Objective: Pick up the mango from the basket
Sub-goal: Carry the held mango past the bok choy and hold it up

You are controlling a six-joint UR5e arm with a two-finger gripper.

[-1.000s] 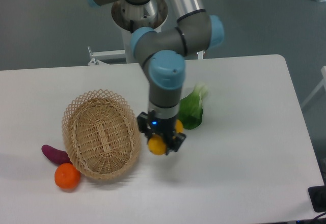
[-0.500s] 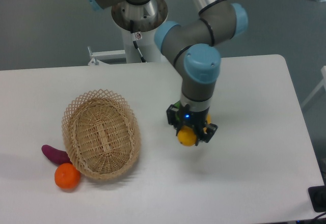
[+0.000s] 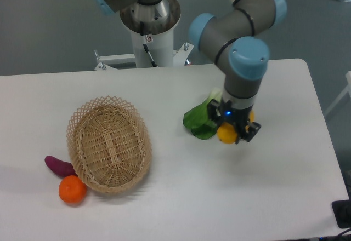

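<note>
Mango sits clamped in the end effector, hanging above the worktop toward its right edge, well apart from the basket near the left edge. Beside it lies a green leafy vegetable; a purple tuber and an orange rest against the basket's near-left side. By my judgement the pick is done and the carry is in hand. Next comes a steady hold or a gentle set-down on bare worktop, clear of the greens.
</note>
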